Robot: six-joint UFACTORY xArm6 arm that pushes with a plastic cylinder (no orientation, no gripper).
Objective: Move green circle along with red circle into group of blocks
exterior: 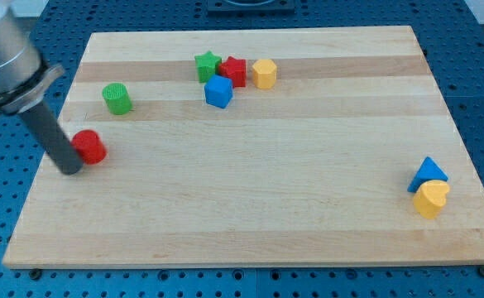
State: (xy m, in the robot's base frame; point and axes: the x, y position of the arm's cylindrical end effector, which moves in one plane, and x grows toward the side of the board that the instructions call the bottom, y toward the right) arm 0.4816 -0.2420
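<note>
At the frame's left, my tip (70,169) touches the left side of the red circle (89,146); it has no jaws. The green circle (117,98) stands near, above it. The group, a green star (207,65), red star (234,71), yellow block (264,73) and blue cube (218,91), sits at upper middle.

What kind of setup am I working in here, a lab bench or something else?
Most likely a lab test bench: a wooden board lies on a blue perforated plate, small coloured blocks sit on it, and my tip rests beside the red circle.

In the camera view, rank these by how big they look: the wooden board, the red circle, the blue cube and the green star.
1. wooden board, by far the largest.
2. red circle, blue cube and green star: these look much alike, and the red circle lies nearer the view's bottom, so no sure ranking.
</note>
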